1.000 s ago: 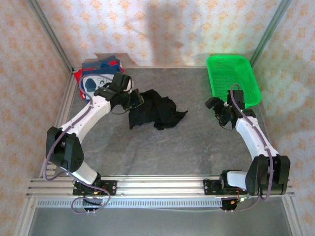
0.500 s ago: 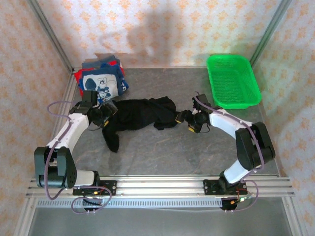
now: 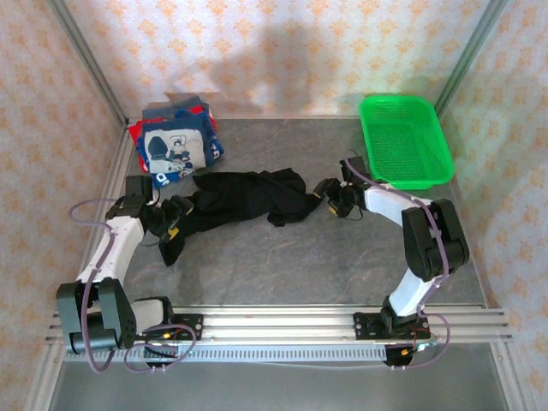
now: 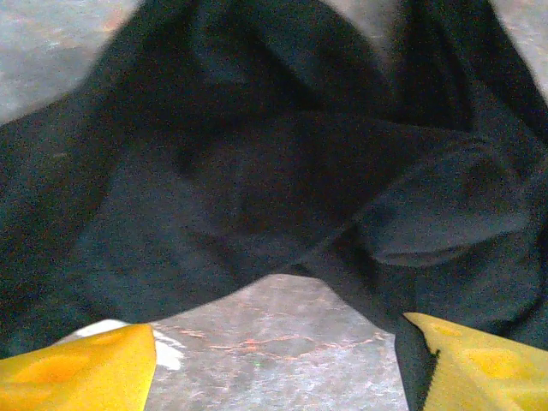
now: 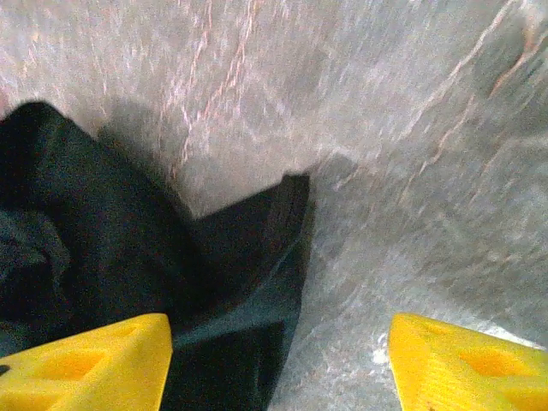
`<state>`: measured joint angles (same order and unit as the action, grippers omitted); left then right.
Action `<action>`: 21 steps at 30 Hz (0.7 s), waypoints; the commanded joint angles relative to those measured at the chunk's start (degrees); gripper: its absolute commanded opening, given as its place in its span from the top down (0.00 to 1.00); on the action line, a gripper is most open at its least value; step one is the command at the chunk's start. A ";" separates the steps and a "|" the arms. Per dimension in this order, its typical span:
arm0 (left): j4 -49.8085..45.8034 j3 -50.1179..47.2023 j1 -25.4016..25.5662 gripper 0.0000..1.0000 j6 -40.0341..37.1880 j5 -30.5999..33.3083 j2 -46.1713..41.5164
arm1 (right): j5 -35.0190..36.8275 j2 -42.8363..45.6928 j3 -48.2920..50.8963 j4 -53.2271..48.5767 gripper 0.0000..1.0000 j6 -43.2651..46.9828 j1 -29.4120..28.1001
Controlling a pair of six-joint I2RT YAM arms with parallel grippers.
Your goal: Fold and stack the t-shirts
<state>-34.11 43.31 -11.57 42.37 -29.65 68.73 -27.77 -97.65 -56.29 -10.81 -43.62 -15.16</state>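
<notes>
Black t-shirt (image 3: pixel 248 195), laid crumpled across the bench (image 3: pixel 282 265) — flanked by left pincer (image 4: pixel 278 342) and right pincer (image 5: pixel 278 334), both held apart.

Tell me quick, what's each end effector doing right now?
Left end effector: open, black t-shirt just ahead.
Right end effector: open, black t-shirt's edge between its fingers.

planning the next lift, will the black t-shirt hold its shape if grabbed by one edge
Probably not: the black t-shirt lies crumpled in soft folds, so it should sag and drape. Pushed, it would likely bunch up on the table rather than slide flat.
</notes>
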 commanded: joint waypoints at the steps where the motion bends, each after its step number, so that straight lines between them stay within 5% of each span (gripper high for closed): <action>1: -1.97 -1.71 -2.39 0.26 -1.41 -1.37 -0.51 | 1.74 -1.52 -0.68 2.34 0.35 -1.76 1.29; 15: 6.21 -7.29 -10.74 0.26 -3.96 -1.62 5.52 | -0.52 -9.26 -2.80 10.92 0.54 -7.24 1.45; 21: 13.04 -8.47 -11.27 0.27 -3.34 -2.56 11.45 | -1.37 -11.93 -4.35 12.64 0.81 -9.52 1.45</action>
<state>-26.44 35.75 -22.28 39.72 -31.33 77.82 -28.75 -104.95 -58.19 -9.34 -51.86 -12.69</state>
